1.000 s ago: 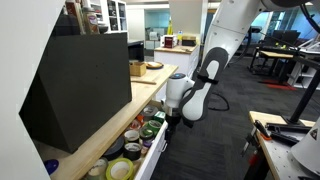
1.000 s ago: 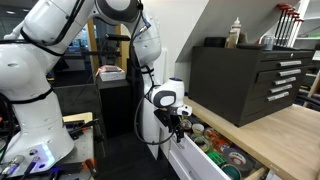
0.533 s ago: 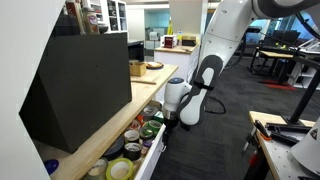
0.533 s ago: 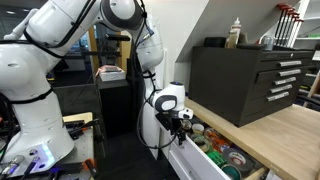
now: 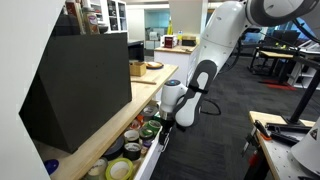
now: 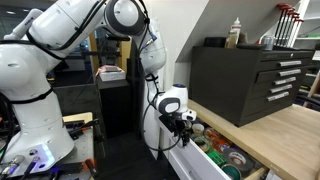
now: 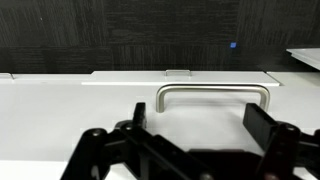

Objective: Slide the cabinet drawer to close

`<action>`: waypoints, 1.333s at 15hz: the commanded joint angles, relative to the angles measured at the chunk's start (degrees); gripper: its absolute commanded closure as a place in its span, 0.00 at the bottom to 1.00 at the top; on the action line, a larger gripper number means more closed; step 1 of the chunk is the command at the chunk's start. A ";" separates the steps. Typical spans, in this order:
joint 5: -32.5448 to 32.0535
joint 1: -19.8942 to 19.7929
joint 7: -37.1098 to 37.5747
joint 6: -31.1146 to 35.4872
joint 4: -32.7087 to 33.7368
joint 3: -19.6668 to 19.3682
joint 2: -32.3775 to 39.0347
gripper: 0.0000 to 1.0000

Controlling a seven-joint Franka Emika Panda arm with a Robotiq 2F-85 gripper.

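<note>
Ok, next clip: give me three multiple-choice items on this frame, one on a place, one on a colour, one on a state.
1. Where is the black claw? A at the front of the long white drawer; B far across the room; C lying on the floor.
2. The U-shaped metal handle is: A red; B silver; C blue.
3. The drawer is: A pulled out; B shut flush; C removed.
Key: 1 A, both exterior views show it at the front panel; 2 B, the wrist view shows bare silver metal; 3 A, its contents lie exposed.
</note>
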 commanded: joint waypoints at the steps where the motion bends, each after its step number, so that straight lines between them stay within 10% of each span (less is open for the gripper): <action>1: 0.00 0.88 -0.63 1.02 3.38 -1.31 2.11 0.00; 20: -0.51 0.56 -2.00 -0.80 21.00 -1.14 8.93 0.00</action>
